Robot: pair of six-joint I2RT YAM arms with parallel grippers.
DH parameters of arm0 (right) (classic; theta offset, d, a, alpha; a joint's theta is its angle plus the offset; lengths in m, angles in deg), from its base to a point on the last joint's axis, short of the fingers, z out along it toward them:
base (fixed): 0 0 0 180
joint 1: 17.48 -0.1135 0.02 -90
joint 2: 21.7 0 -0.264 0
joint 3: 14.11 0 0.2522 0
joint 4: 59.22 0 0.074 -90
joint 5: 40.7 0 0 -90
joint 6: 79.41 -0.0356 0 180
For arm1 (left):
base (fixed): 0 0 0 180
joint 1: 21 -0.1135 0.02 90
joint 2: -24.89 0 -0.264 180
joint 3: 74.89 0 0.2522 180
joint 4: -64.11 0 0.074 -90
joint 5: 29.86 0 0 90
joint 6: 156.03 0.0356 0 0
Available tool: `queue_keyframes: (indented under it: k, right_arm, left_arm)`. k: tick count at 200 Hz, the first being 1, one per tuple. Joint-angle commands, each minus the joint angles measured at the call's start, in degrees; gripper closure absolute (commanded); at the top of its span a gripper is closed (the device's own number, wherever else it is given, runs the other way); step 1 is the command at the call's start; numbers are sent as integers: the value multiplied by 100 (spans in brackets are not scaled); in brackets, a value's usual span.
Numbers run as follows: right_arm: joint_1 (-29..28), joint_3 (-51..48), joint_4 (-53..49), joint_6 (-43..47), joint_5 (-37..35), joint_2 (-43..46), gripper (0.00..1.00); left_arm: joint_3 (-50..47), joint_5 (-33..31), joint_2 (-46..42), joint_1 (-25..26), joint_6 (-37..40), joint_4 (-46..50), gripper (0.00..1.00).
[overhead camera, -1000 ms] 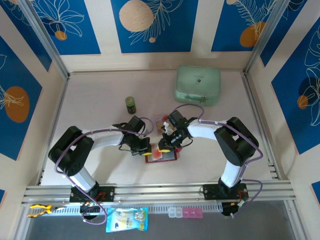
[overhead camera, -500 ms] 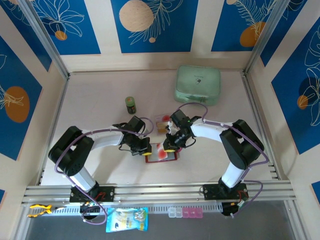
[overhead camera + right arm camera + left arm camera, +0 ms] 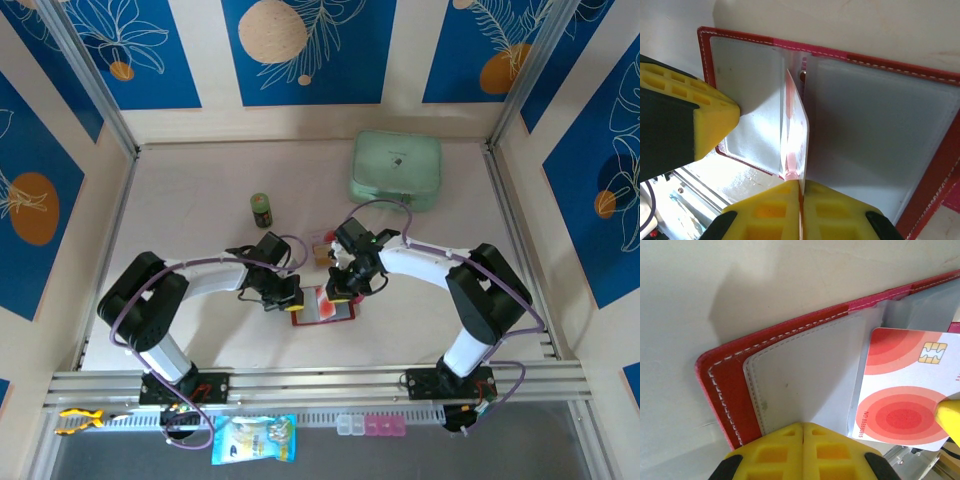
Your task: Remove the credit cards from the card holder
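Where stitched wallet (image 3: 725, 377) opens: frosted sleeves (image 3: 805, 375), smooth card (image 3: 900, 390).

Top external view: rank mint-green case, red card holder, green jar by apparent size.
1. mint-green case, clearly largest
2. red card holder, partly hidden
3. green jar, smallest

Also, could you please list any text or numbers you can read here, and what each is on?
"NO 8888..." along the edge of the white-and-red card, left wrist view; last digits unclear.
Mark on the mint-green case: too small to read.
Label on the small green bottle: too small to read.
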Motion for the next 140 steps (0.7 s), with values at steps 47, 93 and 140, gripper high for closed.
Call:
queue_keyframes:
  k: [47,93,140]
  right_arm:
    - [-96,211,-328,56,-247,463,94]
    - [-62,288,-401,350,-265,744,97]
    - [-27,792,-1111,1903,-776,684,99]
  left_arm:
    - [27,-15,77,32,-15,10,100]
    - [118,-50,98,6,147,100,100]
    - [129,19,101,-38,192,53,100]
